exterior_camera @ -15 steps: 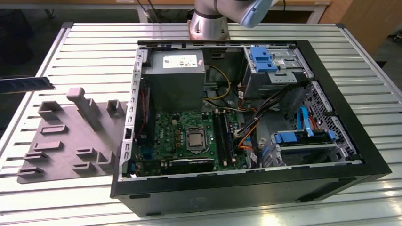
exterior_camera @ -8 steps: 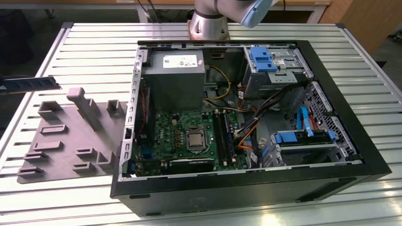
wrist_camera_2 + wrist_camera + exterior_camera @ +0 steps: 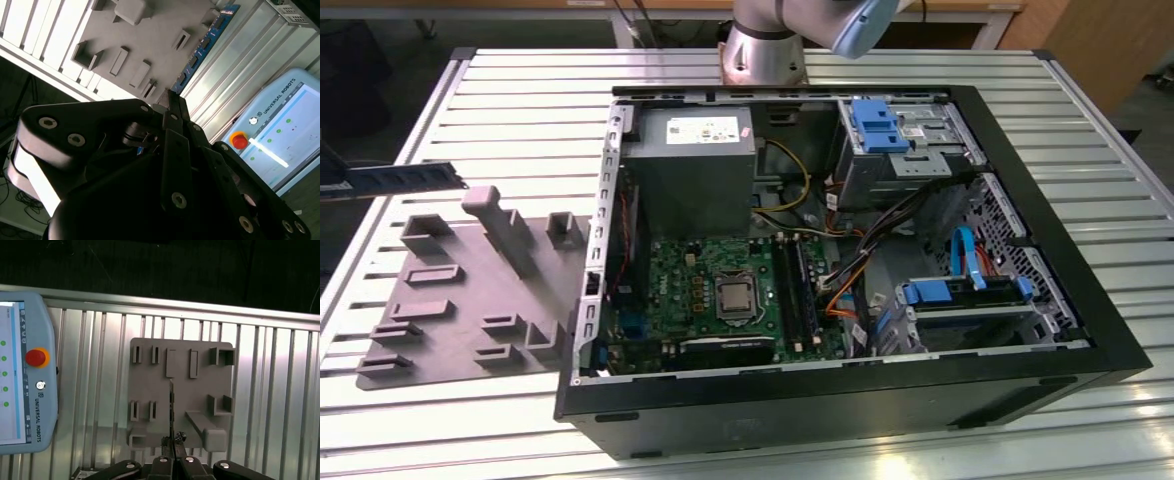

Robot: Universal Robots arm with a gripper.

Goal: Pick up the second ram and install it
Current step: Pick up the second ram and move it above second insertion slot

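Gripping | end effector [image 3: 173, 441] clamped on second ram [image 3: 202, 47] | over grey holder tray [image 3: 150, 387]

The arm [image 3: 765, 48] is a silver-grey metal cylinder topped by a pale blue joint cap [image 3: 865, 28]. Its tool [image 3: 173, 100] is matte black, with angular links studded with round silver screws [image 3: 179, 200].

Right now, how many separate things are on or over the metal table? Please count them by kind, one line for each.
Computer case: 1
Grey tray: 1
Memory stick, held in the fingers: 1
Control tablet: 1
Total: 4
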